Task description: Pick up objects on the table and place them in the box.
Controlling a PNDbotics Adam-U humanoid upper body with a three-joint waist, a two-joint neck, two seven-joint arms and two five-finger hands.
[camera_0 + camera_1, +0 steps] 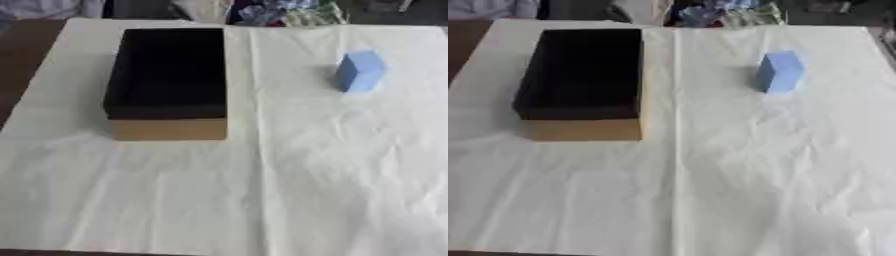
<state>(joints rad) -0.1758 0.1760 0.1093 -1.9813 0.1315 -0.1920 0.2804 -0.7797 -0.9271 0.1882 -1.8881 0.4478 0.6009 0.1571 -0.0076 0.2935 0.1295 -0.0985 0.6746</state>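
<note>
While neither hand shows in either eye view, we can't say how their fingers stand. We see the box (166, 80) left of centre, toward the far half of the bench (26, 55). It is open-topped, with a dark interior and a tan near wall, long axis running near to far. Nothing visible inside; the inside is too dark to be sure.

The blue block (360, 70) sits far right, upright on the cloth, well apart from the box. A wide strip of bare cloth lies between them.

Edges: the white cloth (262, 190) covers almost the whole bench. Brown bench top shows only along the far-left side and as a sliver at the near-left corner. The box's left wall is near the cloth's left edge, not touching it. The block is near the right edge, with a margin of cloth to its right.

Open room: the entire near half of the cloth is bare. The approach to the block from near and right has nothing in it, and so does the approach to the box top from near.

Surface: the cloth is wrinkled, with one long crease running near to far just right of the box.

Room: mixed clutter (280, 12) sits past the far edge of the bench, colours only; we can't make out the items.
</note>
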